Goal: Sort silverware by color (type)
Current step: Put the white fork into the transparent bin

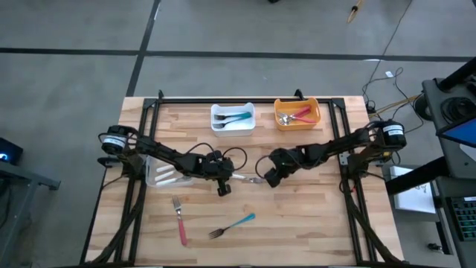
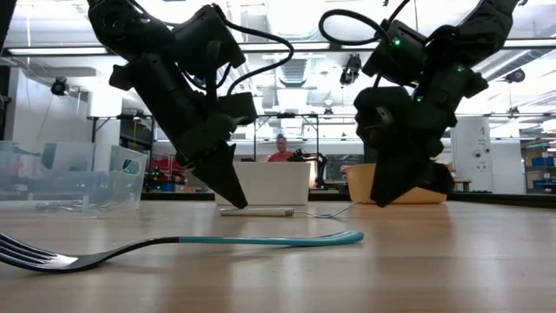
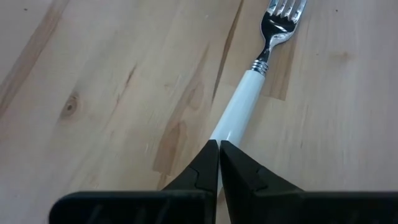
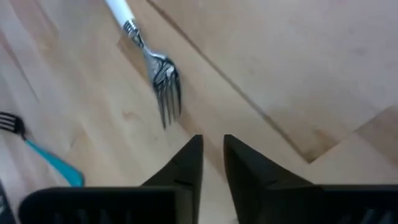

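A white-handled fork (image 1: 245,178) lies flat on the table between my two grippers, handle toward the left arm and tines toward the right arm. My left gripper (image 3: 219,146) is shut, with its tips at the handle's free end. My right gripper (image 4: 212,146) is open by a narrow gap. It hovers just past the fork's tines (image 4: 166,87) and touches nothing. A teal-handled fork (image 1: 232,225) and a red-handled fork (image 1: 180,221) lie flat nearer the table's near edge. My left gripper's shut fingertips (image 2: 236,202) come down on the free end of the white handle (image 3: 225,127) from above, slanting. They lie along the handle rather than around it. The fork stays flat on the table.
A white bin (image 1: 233,126) with teal pieces and an orange bin (image 1: 297,123) with red pieces stand at the far edge. A clear bin (image 1: 156,177) holding white-handled pieces sits under the left arm. Bare wood lies to the right of the teal fork.
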{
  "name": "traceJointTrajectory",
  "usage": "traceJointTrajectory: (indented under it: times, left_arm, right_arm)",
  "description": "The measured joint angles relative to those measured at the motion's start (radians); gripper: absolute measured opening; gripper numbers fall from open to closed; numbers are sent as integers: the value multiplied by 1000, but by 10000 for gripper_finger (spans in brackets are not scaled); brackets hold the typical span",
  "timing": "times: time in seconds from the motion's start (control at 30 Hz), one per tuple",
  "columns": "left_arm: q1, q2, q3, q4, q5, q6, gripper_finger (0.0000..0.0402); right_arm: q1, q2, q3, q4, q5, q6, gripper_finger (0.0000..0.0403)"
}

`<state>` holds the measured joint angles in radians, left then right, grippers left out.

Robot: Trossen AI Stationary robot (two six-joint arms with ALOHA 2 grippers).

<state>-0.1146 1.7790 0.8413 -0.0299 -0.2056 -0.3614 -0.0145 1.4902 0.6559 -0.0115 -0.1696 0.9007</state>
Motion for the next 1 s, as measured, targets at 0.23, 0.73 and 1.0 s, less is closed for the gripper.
traceJointTrajectory:
  times: [0.23, 0.73, 1.0]
  left_arm:
    - [0, 1, -1, 2, -20, 0, 0]
    - [0, 3, -2, 11, -24, 4, 0]
    - [0, 4, -3, 21, -27, 4, 0]
  right_arm:
    - [26, 11, 0, 36, -12, 90, 122]
    - [36, 104, -1, 241, 36, 158, 216]
    - [36, 136, 0, 294, 39, 162, 214]
